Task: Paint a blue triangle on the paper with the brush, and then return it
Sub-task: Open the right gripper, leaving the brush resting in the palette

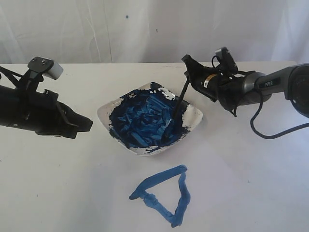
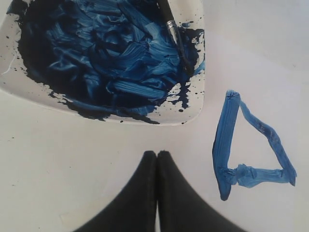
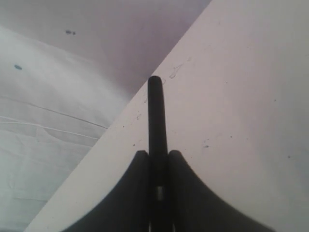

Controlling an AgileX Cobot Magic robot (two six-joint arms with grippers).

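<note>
The blue triangle [image 1: 164, 193] lies painted on the white paper [image 1: 231, 183] in front of the white dish [image 1: 195, 115], and shows as the blue triangle [image 2: 246, 145] in the left wrist view. My right gripper [image 1: 187, 71] is shut on the upper end of the black brush [image 1: 177, 105], which slants down into the dish's dark-blue paint. In the right wrist view the brush handle [image 3: 157, 116] sticks out between the shut jaws of the right gripper [image 3: 158, 153]. The brush tip [image 2: 177, 41] rests in the paint. My left gripper [image 1: 86, 124] is shut and empty, left of the dish; the left gripper [image 2: 157, 153].
A pale curtain [image 1: 145, 24] with small blue specks hangs behind the table's far edge. The right arm's cable [image 1: 270, 131] loops over the table at the right. The dish rim [image 2: 145, 118] is splattered with paint close to the right gripper.
</note>
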